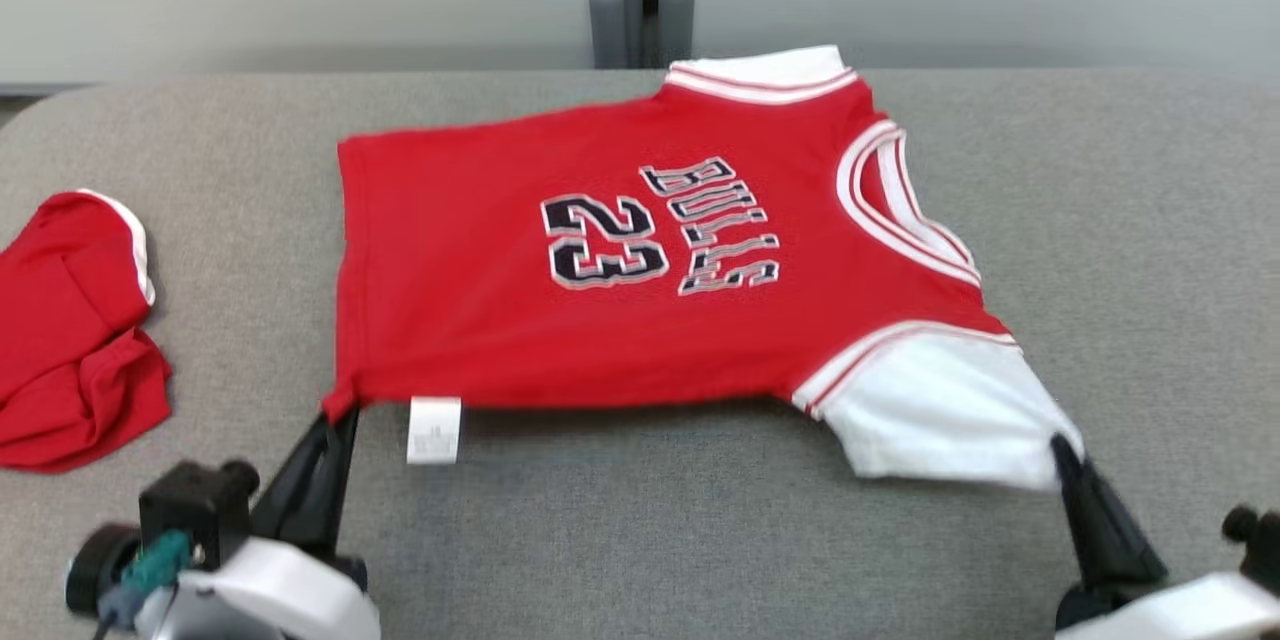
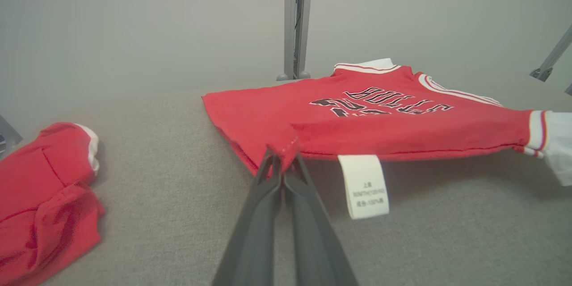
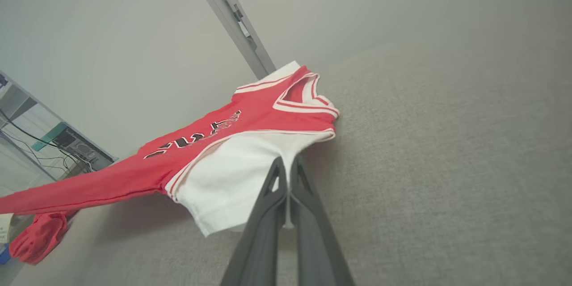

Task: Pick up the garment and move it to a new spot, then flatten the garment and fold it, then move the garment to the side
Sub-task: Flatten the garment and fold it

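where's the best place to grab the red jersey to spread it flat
By its near edge, from the robot's side: left claw on the hem corner, right claw on the white sleeve. The jersey lies sideways, so those ends pull it taut.

The left gripper (image 2: 281, 163) pinches its two dark fingers together on the near hem corner of the red jersey (image 2: 357, 120), holding that edge above the grey table (image 2: 178, 196). A white label (image 2: 364, 185) dangles from the hem (its print too small to read). A crumpled red garment (image 2: 40, 196) lies at the table's left edge, and a grey post (image 2: 295, 22) rises beyond the far edge.
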